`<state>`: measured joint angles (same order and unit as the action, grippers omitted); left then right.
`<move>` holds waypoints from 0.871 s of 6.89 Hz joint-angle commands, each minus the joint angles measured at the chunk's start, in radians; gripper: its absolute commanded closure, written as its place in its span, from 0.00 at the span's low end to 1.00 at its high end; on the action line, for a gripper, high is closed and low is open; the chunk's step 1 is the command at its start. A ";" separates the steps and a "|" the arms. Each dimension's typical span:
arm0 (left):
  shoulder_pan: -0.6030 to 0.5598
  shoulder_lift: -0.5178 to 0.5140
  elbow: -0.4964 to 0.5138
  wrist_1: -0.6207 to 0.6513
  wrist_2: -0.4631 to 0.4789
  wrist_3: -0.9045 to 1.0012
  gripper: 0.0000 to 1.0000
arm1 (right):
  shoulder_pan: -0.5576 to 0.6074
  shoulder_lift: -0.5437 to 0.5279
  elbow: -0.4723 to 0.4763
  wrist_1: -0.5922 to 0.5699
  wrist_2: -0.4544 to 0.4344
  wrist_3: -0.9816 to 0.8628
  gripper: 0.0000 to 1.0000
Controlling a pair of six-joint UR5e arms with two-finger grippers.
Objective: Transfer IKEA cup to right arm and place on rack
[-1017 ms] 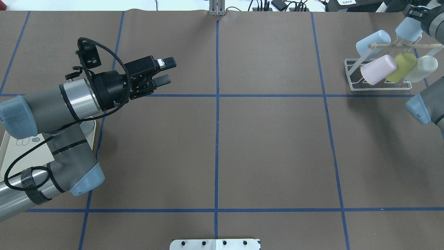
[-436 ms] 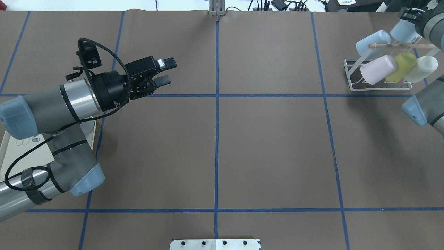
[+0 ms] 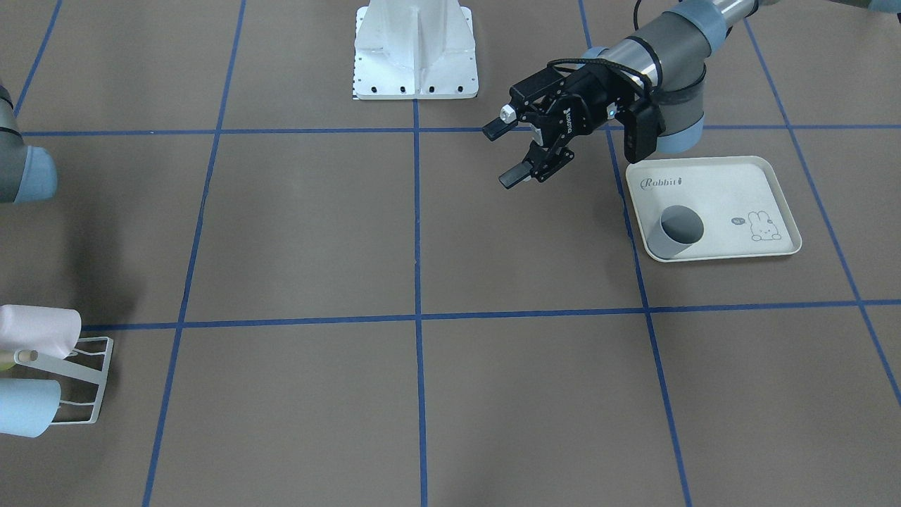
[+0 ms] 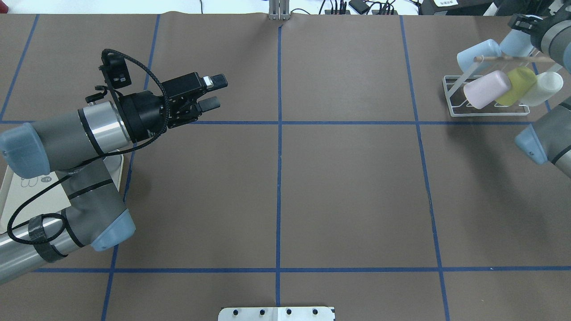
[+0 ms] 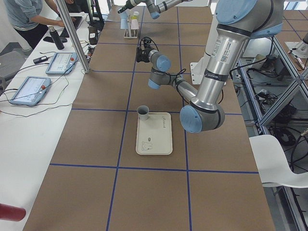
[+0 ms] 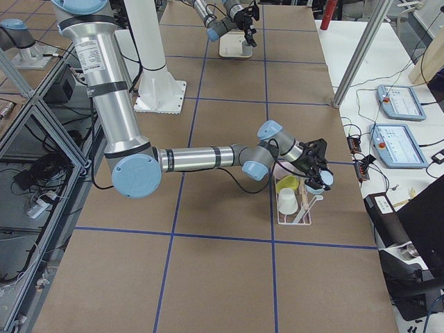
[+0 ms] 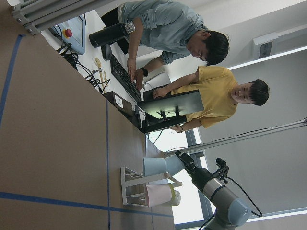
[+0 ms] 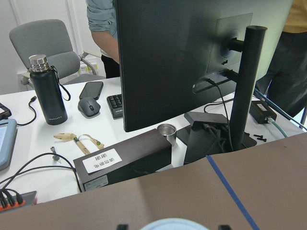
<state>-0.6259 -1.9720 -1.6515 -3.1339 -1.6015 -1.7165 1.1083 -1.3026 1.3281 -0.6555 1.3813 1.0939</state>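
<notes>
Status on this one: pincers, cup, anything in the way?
Left pincer open, empty. Right pincer shut on light blue cup at the rack, not released. Pink cup, yellow-green cup, white cup, second blue cup crowd the prongs.

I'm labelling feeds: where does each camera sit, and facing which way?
Front-facing: across the table, facing the robot's base; left gripper beside tray.
Overhead: behind robot, looking forward; both arms, rack.
Exterior left: table's left end; left arm near.
Exterior right: right end; right arm near.
Left wrist: faces rack, right arm.
Right wrist: faces monitor; blue cup's rim below.
Overhead and left wrist share the rack.
</notes>
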 commanded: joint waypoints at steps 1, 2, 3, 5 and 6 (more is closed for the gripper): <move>0.000 -0.002 0.001 0.000 0.000 0.000 0.00 | -0.004 0.006 -0.003 -0.001 -0.001 0.000 0.38; 0.000 -0.002 0.002 0.000 0.000 0.000 0.00 | -0.007 0.006 -0.003 -0.001 -0.001 0.000 0.01; 0.000 -0.002 0.002 0.002 0.000 0.000 0.00 | -0.007 0.005 -0.004 0.000 -0.001 -0.002 0.01; 0.000 -0.004 0.001 0.005 0.000 0.000 0.00 | -0.007 0.006 -0.009 0.000 0.001 -0.005 0.01; -0.001 -0.002 0.001 0.005 0.000 0.000 0.00 | -0.007 0.008 0.000 0.000 0.001 -0.009 0.01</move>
<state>-0.6261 -1.9753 -1.6500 -3.1297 -1.6015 -1.7165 1.1015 -1.2962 1.3221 -0.6550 1.3819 1.0886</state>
